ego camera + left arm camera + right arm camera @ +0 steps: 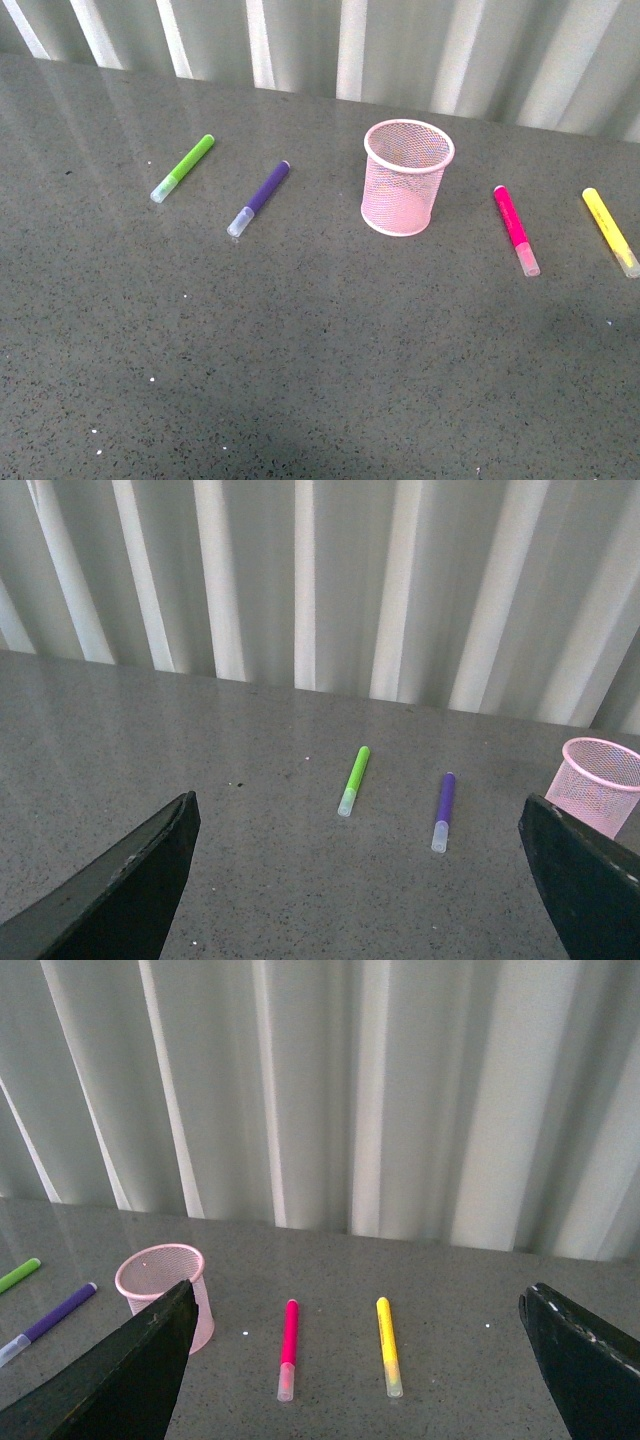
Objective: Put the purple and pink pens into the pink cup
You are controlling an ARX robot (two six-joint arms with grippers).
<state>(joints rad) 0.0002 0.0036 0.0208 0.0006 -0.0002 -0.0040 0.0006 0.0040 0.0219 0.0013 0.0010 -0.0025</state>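
Your pink mesh cup [405, 185] stands upright. The purple pen [258, 198] lies left of it, the pink pen [515, 228] right, both pale-capped. Left gripper [357, 805] and right gripper [358, 1288] gape, holding nothing.

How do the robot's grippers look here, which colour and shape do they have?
Only the jaws show, in the wrist views. The left gripper has two matte black jaws, flat and wedge-shaped, with pale scuffs along the edges. The right gripper looks the same. No cables, markings or arm links are visible, and the front view shows no arm.
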